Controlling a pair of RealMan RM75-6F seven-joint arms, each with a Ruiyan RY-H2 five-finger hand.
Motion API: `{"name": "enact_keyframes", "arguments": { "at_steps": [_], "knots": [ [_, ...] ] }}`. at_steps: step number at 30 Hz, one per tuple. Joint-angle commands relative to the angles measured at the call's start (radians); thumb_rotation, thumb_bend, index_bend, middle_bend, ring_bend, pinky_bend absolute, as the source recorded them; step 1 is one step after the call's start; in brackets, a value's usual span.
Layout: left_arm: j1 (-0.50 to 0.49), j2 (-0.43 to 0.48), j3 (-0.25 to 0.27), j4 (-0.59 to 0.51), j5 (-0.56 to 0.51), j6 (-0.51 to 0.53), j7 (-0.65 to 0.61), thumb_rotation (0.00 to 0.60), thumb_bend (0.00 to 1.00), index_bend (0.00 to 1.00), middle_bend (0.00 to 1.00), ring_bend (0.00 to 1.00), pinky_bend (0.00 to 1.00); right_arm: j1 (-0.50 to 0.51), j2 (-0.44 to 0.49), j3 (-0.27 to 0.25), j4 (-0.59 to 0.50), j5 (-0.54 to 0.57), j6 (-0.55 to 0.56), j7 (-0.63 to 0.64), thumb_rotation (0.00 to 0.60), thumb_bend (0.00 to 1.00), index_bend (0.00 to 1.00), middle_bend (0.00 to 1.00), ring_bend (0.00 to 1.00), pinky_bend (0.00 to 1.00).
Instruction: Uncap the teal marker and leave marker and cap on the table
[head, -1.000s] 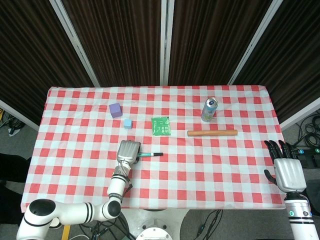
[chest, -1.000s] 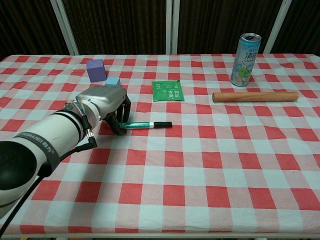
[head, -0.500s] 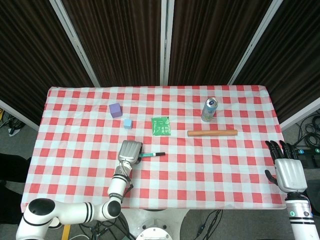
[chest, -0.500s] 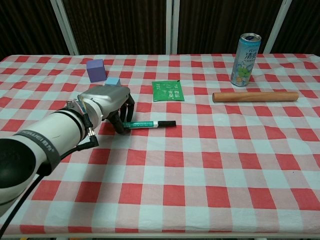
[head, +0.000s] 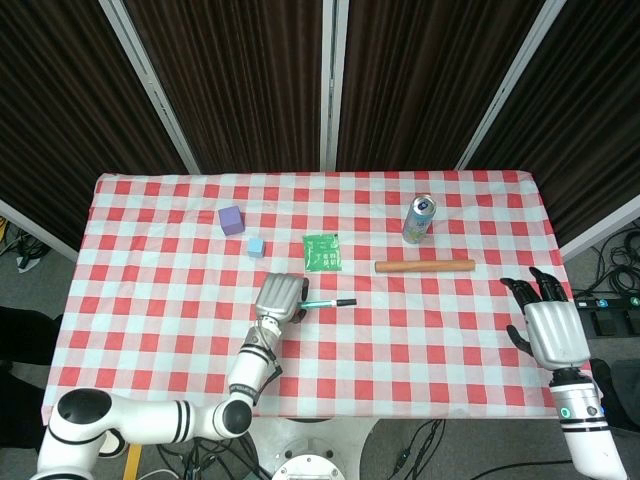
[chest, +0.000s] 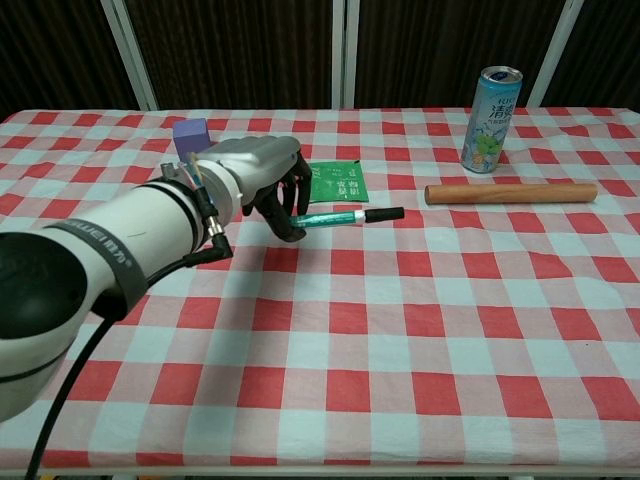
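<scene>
Holding now: the left robot hand (chest: 262, 172) grips the teal marker (chest: 335, 216) by its left end, with the fingers (chest: 290, 212) curled around the barrel.
Marker position: it lies about level and points to the right, with the black cap (chest: 384, 213) on the far end from the left robot hand; in the chest view it seems lifted a little above the bench (chest: 400, 330), but I cannot tell this for sure.
Marker in head view: the teal marker (head: 322, 302) is near the middle of the checkered cloth, just below the green packet (head: 322, 252).
Cap state: the cap is on the marker, not yet removed.
Right robot hand: the right robot hand (head: 547, 325) is at the right edge of the bench, well apart from the marker; its fingers are spread and it holds nothing. The chest view does not show it.
Other things: a drink can (chest: 491, 119) stands upright at the far right, and a wooden rod (chest: 510, 193) lies in front of it. A purple cube (head: 231, 219) and a small light blue cube (head: 256, 246) sit near each other to the left of the packet.
</scene>
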Motion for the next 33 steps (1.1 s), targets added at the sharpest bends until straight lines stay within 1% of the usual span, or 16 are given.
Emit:
{"name": "enact_keyframes", "arguments": {
  "at_steps": [1,4,6,8,13,16,21,30,33],
  "knots": [
    [-0.028,0.002,-0.018,-0.011,-0.003,0.007,0.024,0.600,0.34,0.57,0.56,0.51,0.62,0.070,-0.007,0.036,-0.068,0.046,-0.085,-0.064,0.600,0.16,0.32,0.34,0.13,0.17],
    [-0.052,0.008,-0.038,-0.021,-0.016,0.014,0.040,0.600,0.34,0.57,0.56,0.51,0.62,0.136,-0.035,0.075,-0.109,0.079,-0.130,-0.135,0.600,0.16,0.37,0.34,0.13,0.18],
    [-0.064,0.018,-0.049,-0.037,-0.016,0.027,0.049,0.600,0.34,0.57,0.56,0.51,0.62,0.181,-0.075,0.104,-0.122,0.095,-0.145,-0.171,0.600,0.16,0.38,0.34,0.13,0.19],
    [-0.072,0.030,-0.058,-0.059,-0.017,0.042,0.056,0.600,0.35,0.57,0.56,0.51,0.62,0.225,-0.131,0.130,-0.113,0.109,-0.151,-0.205,0.600,0.16,0.40,0.35,0.13,0.20],
    [-0.083,0.061,-0.064,-0.100,-0.033,0.072,0.077,0.600,0.34,0.57,0.56,0.51,0.62,0.315,-0.266,0.159,-0.061,0.158,-0.173,-0.275,0.600,0.16,0.42,0.37,0.13,0.22],
    [-0.089,0.076,-0.064,-0.119,-0.044,0.083,0.086,0.600,0.34,0.57,0.56,0.51,0.62,0.355,-0.325,0.164,-0.027,0.200,-0.193,-0.304,0.600,0.16,0.42,0.37,0.14,0.22],
    [-0.098,0.095,-0.056,-0.146,-0.049,0.100,0.095,0.600,0.35,0.57,0.56,0.51,0.62,0.405,-0.391,0.168,0.031,0.265,-0.218,-0.339,0.600,0.16,0.42,0.38,0.14,0.22],
    [-0.113,0.104,-0.042,-0.166,-0.058,0.119,0.088,0.600,0.34,0.57,0.56,0.51,0.62,0.451,-0.432,0.154,0.070,0.305,-0.223,-0.359,0.600,0.13,0.43,0.39,0.14,0.22],
    [-0.117,0.102,-0.040,-0.166,-0.064,0.122,0.081,0.600,0.34,0.57,0.56,0.51,0.62,0.458,-0.444,0.150,0.081,0.309,-0.216,-0.352,0.600,0.13,0.44,0.41,0.15,0.22]
  ]
}}
